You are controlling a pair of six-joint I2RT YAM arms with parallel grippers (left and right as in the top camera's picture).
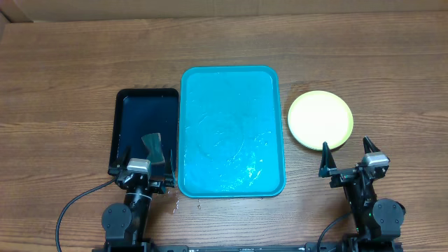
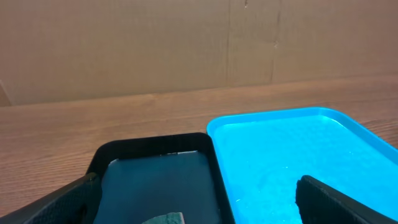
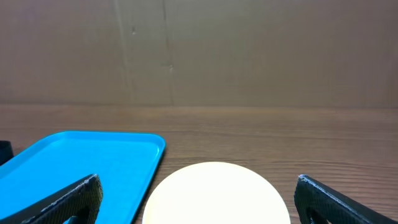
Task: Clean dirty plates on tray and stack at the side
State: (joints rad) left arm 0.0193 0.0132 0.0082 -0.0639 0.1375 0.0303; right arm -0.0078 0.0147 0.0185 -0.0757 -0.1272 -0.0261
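Right of tray: plate, narrow gap.

Small black tray on wooden table — grey-green object lies inside. Cardboard wall behind.

Two trays lie on the table: one turquoise tray and one smaller black tray. One pale yellow-green plate shows from above; whether more lie stacked under it cannot be told. One small grey-green piece, perhaps a sponge, sits in the black tray.
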